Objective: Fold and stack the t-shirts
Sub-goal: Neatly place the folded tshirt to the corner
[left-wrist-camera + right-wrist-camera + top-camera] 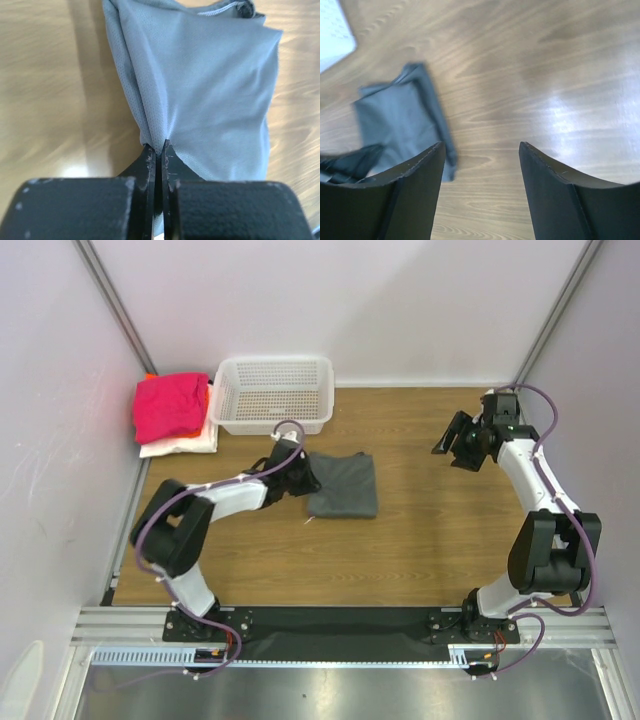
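Grey shirt (pixel 343 486): folded into a rough rectangle, lying flat on the table (pixel 420 530) near its middle, in front of the basket and apart from it. In the left wrist view the cloth (pixel 210 90) draws into creases that run toward the fingertips. A stitched hem shows at its far end.

Left gripper (pixel 303 478): low at the grey shirt's left edge, arm stretched across the table. In the wrist view the fingers (pixel 148 165) are pressed together with a fold of grey cloth pinched between them at the tips.

Right gripper (pixel 462 440): at the far right of the table, well apart from the grey shirt and touching nothing. In its wrist view the fingers (pixel 415 175) stand wide apart with only bare wood between them. The grey shirt (pixel 395 120) lies off to the left of that view.

Stack: in the far left corner, just beside the basket. A folded pink shirt (pixel 170 405) sits on top, a white shirt (pixel 180 445) lies underneath, and an orange shirt (pixel 207 400) shows only as a thin edge between them and at the back.

Basket (pixel 272 424): white mesh, upright at the far edge, left of centre. No cloth seen inside.
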You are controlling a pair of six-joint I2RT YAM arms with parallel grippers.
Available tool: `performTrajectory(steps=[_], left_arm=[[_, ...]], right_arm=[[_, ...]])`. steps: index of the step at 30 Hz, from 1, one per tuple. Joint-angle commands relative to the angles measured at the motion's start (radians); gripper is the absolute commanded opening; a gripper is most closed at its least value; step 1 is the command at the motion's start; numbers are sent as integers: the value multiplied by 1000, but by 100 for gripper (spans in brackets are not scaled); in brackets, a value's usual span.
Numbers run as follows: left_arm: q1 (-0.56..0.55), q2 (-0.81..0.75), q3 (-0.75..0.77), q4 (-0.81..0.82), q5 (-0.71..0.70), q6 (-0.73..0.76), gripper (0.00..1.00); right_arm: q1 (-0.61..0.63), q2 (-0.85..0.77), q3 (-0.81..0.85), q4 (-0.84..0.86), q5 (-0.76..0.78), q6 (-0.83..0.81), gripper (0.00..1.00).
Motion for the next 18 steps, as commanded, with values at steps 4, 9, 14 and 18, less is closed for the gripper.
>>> performTrajectory(steps=[4,9,14,18], left_arm=[[64,-319,-124,-254,-117,185,0],[129,-480,-148,-354,-217,379,0],[227,-574,-148,-363,-180,629,0],[346,-614,-150,-302,-44,800,0]], right_arm=[[-5,-48,-68,56,49,35,69],[-5,-11,-85,117,43,69,69],[-5,30,-69,180,20,100,69],[-5,70,-46,228,19,117,69]])
